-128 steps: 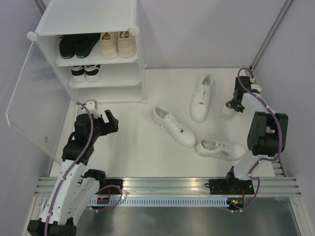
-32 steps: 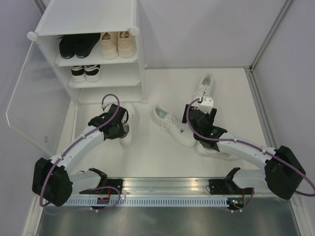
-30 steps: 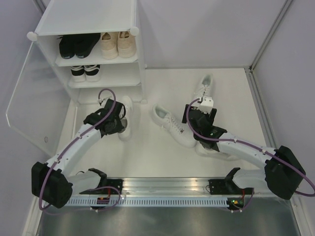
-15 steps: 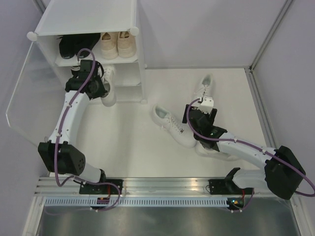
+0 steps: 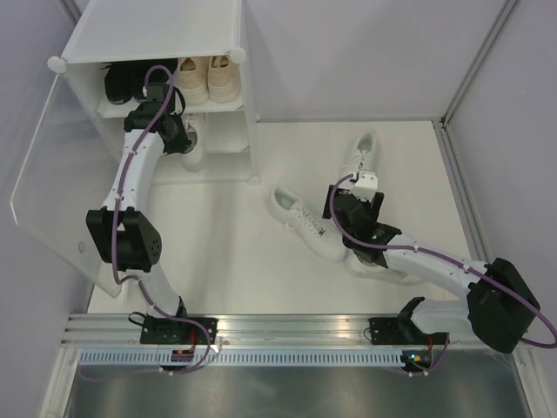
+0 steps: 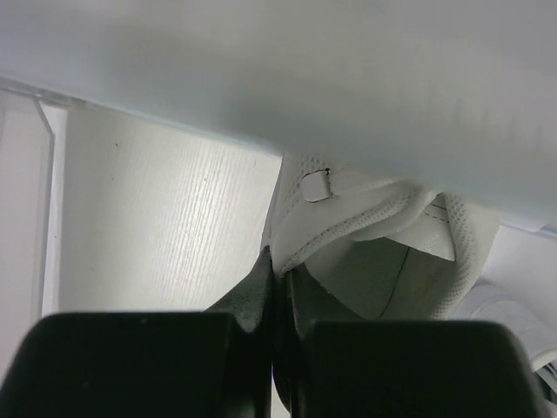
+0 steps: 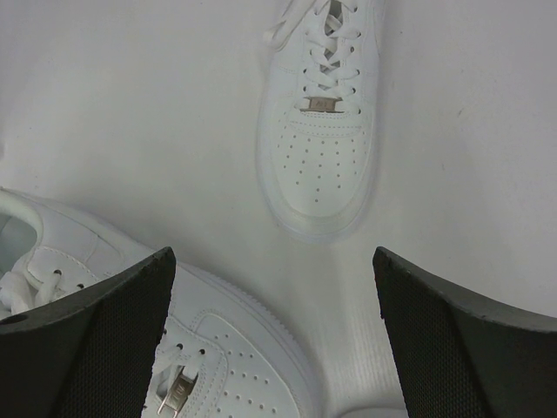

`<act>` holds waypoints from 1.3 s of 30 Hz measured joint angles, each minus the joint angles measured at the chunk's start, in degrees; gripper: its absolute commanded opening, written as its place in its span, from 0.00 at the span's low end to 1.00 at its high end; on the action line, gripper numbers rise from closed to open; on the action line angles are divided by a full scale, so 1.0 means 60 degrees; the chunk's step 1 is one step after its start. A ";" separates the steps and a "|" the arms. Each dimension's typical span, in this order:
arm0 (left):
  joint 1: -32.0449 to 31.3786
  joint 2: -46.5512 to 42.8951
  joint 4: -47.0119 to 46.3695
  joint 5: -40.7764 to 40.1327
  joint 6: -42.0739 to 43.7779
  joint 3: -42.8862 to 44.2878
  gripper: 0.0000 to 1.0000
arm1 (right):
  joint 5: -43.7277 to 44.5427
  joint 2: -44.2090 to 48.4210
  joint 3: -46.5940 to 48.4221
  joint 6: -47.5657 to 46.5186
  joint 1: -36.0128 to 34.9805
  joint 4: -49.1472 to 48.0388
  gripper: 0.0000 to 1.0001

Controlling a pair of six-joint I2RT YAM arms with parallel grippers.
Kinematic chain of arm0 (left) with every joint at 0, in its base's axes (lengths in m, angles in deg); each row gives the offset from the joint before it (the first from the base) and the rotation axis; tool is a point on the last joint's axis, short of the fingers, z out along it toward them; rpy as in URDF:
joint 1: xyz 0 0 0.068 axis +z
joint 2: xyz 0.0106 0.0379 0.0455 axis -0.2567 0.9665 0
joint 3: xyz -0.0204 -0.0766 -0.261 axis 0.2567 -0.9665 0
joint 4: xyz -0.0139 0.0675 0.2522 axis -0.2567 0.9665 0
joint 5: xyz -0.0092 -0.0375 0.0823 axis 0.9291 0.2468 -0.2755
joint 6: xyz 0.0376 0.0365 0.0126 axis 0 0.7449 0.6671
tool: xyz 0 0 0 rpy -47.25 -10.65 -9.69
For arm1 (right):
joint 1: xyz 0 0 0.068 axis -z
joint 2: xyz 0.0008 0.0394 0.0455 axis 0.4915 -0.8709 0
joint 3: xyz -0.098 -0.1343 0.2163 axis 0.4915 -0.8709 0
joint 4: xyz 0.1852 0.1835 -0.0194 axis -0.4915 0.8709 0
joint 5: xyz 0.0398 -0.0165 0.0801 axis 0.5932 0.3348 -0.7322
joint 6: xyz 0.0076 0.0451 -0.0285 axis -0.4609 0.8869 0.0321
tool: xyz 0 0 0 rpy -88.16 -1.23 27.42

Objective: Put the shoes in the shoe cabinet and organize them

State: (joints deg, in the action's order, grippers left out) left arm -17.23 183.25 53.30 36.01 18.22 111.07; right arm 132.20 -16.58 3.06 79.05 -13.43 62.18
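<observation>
The shoe cabinet (image 5: 152,30) stands at the back left, its frosted door (image 5: 48,192) swung open. An all-black pair (image 5: 122,83) and a beige pair (image 5: 209,78) sit on the upper shelf. My left gripper (image 5: 178,135) reaches into the middle tier, shut on the collar of a white shoe (image 5: 195,146). The left wrist view shows the left gripper (image 6: 277,270) pinching that shoe's (image 6: 383,261) rim under a shelf (image 6: 261,70). My right gripper (image 5: 355,198) hangs open over the floor between two white shoes (image 7: 322,157) (image 7: 209,357).
On the floor lie a white shoe (image 5: 359,157) near the back, another (image 5: 305,222) in the middle, and one (image 5: 409,277) mostly under my right arm. Grey walls close in the floor on both sides. The rail (image 5: 296,335) runs along the near edge.
My left arm has carried the white shoe from in front of the cabinet up into its middle tier. The right arm has also moved.
</observation>
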 measured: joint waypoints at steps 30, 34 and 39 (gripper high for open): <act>0.0055 -0.0739 -0.1749 -0.0233 0.0011 -0.0448 0.84 | -0.0197 -0.0474 0.0135 0.0015 0.0004 0.0291 0.98; 0.0058 -0.2259 -0.2637 0.0036 -0.0004 -0.1825 0.95 | -0.0277 -0.0583 0.0200 0.0015 0.0004 0.0342 0.98; 0.0040 -0.4189 -0.4714 0.0874 0.0361 -0.4524 0.99 | -0.0350 -0.0579 0.0237 0.0015 0.0004 0.0393 0.98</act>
State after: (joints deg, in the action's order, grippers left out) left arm -16.99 158.12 25.02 41.26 20.39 83.92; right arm 130.10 -20.06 4.48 79.13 -13.41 64.54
